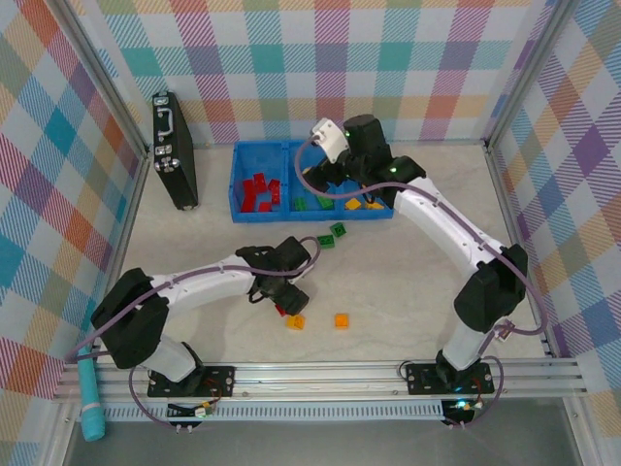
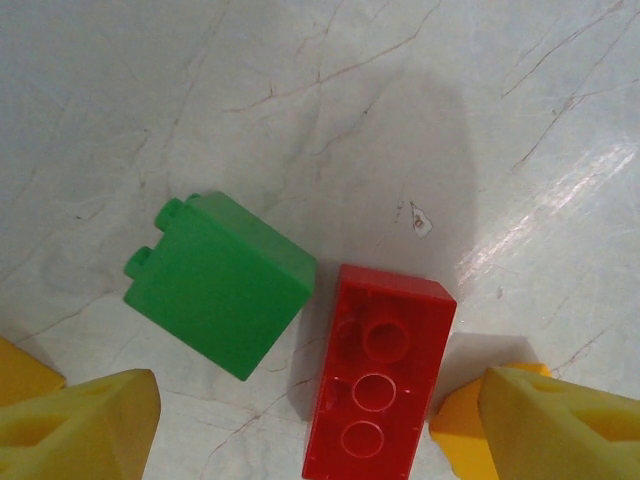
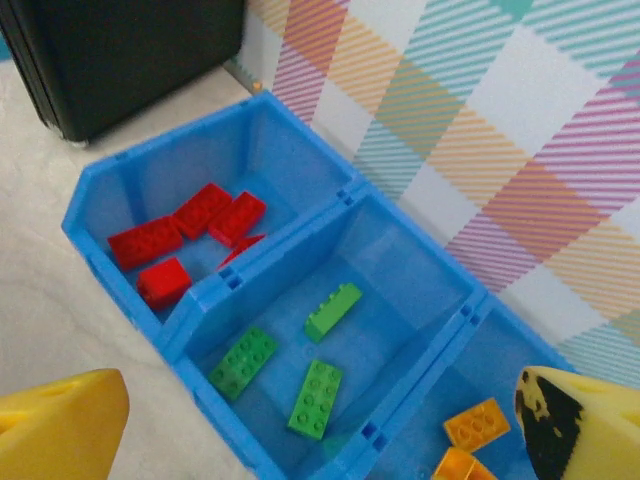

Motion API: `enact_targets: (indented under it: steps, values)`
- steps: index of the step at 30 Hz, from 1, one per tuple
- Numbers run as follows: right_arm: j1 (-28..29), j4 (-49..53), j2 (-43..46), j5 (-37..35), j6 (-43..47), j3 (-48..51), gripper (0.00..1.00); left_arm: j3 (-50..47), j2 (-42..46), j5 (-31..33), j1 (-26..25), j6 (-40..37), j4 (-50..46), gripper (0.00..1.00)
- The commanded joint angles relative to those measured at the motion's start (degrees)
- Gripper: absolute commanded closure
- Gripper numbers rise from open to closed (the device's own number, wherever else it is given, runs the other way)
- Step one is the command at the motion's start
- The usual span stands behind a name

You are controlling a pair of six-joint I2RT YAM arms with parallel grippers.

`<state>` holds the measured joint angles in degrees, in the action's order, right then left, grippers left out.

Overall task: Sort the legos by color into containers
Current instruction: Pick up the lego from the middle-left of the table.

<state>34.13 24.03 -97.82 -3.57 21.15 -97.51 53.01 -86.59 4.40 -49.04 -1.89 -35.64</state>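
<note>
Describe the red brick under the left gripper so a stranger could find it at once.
Find the left gripper, open over the table in front of the containers. Between its yellow fingers lies a long red brick showing three rings in a row. The green brick beside it is squarer, with studs pointing sideways.

**Bins at the back, loose bricks in front**

Blue plastic three-bin tray (image 1: 254,216) sits near the back wall, with a black hard case with handle (image 1: 175,150) to its left. Red studded bricks (image 3: 190,225) lie in the left bin, green studded bricks (image 3: 320,395) in the middle, orange studded bricks (image 3: 477,422) in the right. Two loose green bricks (image 1: 335,233) lie just before the tray. Nearer the arms, a green cube brick (image 2: 220,280) lies left of a long red brick (image 2: 380,385), their corners about touching. Two loose orange bricks (image 1: 342,319) lie to their right.
</note>
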Motion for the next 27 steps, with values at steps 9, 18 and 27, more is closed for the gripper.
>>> enact_targets:
  steps: [9,18,27]
  values:
    - [-0.47,-2.64,6.67,-1.99,-1.96,1.74,0.01,2.03,-4.12,2.86,-2.39,8.05,-2.47,0.23]
    - [-0.47,-2.03,8.94,-4.56,-3.56,3.44,0.01,2.31,-7.73,2.41,-4.06,11.39,-0.86,0.28]
    - [-0.73,-1.52,11.21,-8.47,-4.51,5.55,0.01,2.74,-9.88,2.21,-4.05,16.07,-2.89,0.41]
